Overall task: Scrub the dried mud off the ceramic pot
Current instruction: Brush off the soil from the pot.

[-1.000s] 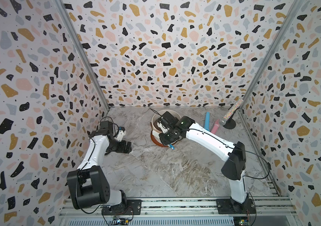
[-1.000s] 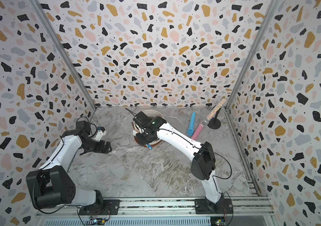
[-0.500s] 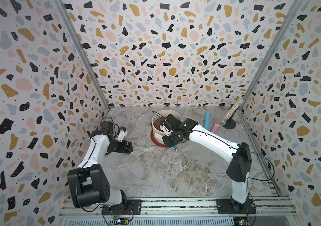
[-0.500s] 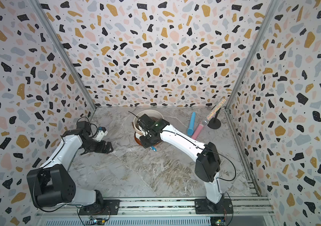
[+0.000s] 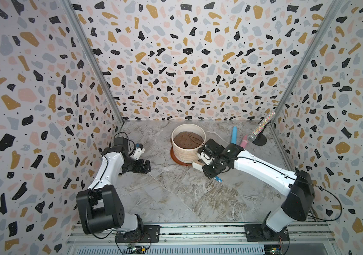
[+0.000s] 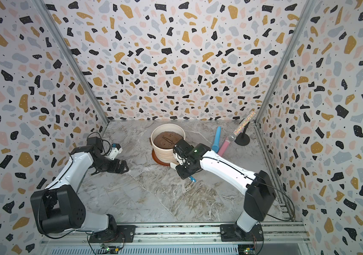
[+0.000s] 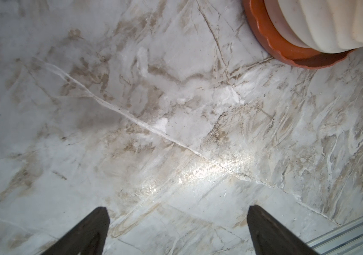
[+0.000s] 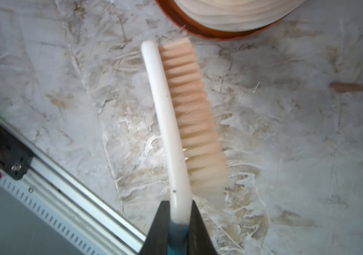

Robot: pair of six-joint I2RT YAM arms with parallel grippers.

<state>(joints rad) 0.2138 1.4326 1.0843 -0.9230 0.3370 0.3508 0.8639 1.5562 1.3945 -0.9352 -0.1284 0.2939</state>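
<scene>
The cream ribbed ceramic pot, full of brown soil, stands on its terracotta saucer at the back centre. My right gripper is shut on a scrub brush with a blue handle, white head and tan bristles. The brush head hangs just in front of the pot, right of it and apart from it. A blurred reddish-brown flake of dried mud lies on the floor. My left gripper is open and empty over bare floor, left of the pot.
A blue cylinder and a pink one lie at the back right. A glitter microphone leans on a black stand beside them. Patterned walls close three sides, and a metal rail runs along the front.
My right gripper has drawn back with the brush from the pot's front side toward the front right. The left arm has barely moved.
</scene>
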